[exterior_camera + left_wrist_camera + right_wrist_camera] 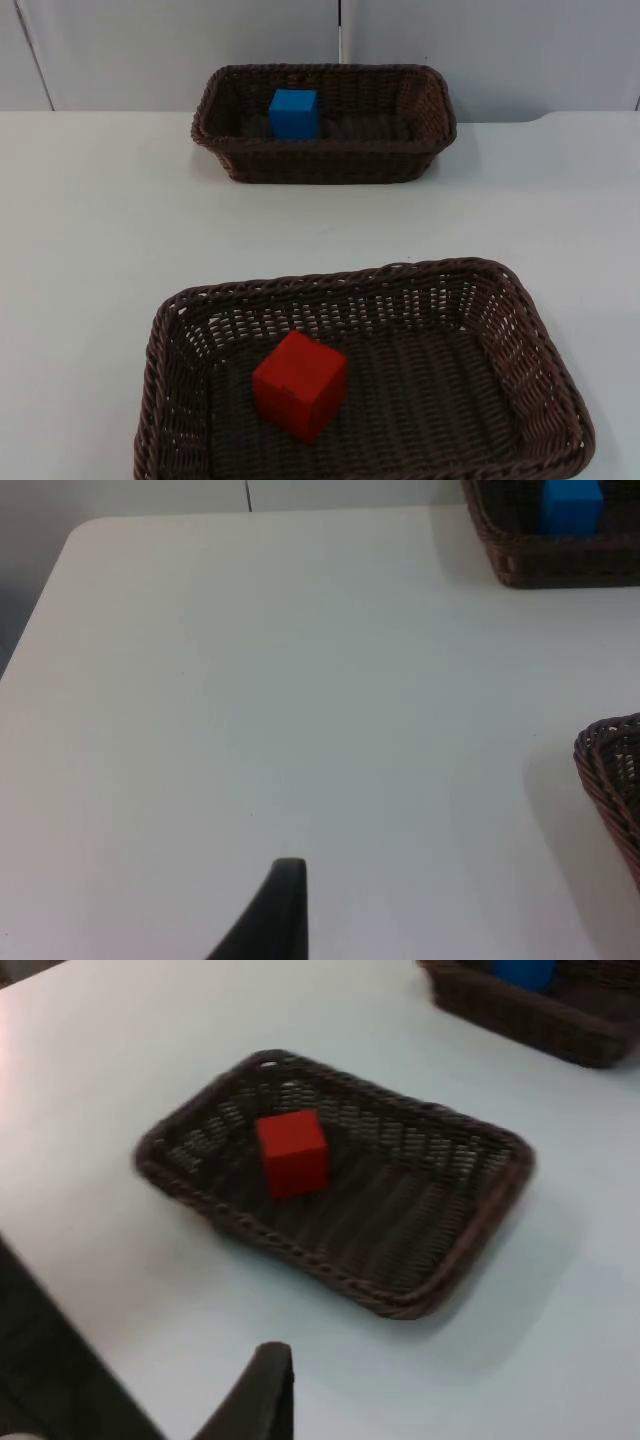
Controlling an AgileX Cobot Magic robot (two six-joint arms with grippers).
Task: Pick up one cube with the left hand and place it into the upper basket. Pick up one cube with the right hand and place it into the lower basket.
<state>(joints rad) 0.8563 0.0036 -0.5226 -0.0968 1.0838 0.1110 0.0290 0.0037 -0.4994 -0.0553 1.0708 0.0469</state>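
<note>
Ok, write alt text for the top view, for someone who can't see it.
Two dark brown wicker baskets on a white table, each holding one cube. The upper basket, near the grey partition wall, holds a blue cube; the lower basket, nearest the camera, holds a red cube left of its middle.
</note>
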